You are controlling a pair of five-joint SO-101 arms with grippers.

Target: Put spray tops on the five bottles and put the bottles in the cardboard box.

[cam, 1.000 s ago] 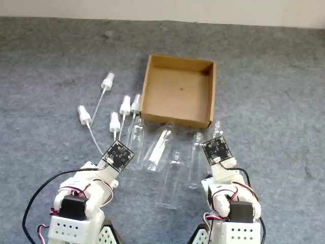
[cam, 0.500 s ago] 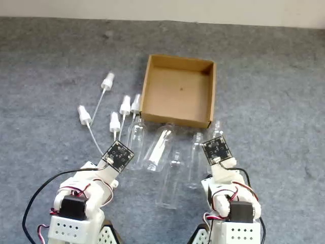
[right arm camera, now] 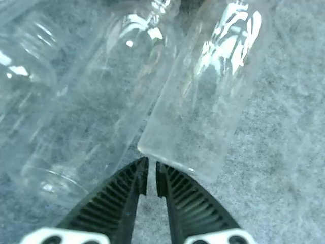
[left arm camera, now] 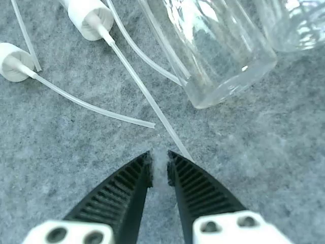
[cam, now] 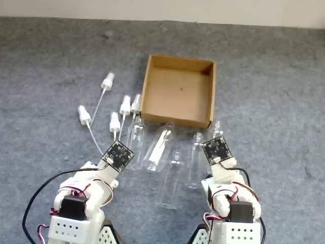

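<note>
No change over the last second: both arms sit where they were, and nothing on the desk point(cam: 274, 76) has shifted. I read that as the task not started: no top fitted, no bottle in the cardboard box point(cam: 175, 121).

Nearest me, left end effector point(left arm camera: 158, 168): narrow, just a slit between the jaws, holding nothing. Its tips are low over the desk, with the end of a dip tube point(left arm camera: 142, 91) just beside them. Right end effector point(right arm camera: 151, 175): same narrow slit, nothing held, tips right at the base of one bottle point(right arm camera: 203, 101).

Next out, the five bottles point(cam: 172, 178) lie on their sides between the arms and the box's near wall, necks mostly towards the box. They're clear plastic, uncapped and full of glare, so edges are hard to pick out. Round and light, so I expect them to roll when nudged.

Five spray tops point(cam: 115, 121) lie loose off the box's left near corner, the farthest one out beyond its left wall. White heads, long thin translucent tubes. Some tubes run beside or under the leftmost bottle; can't tell which.
</note>
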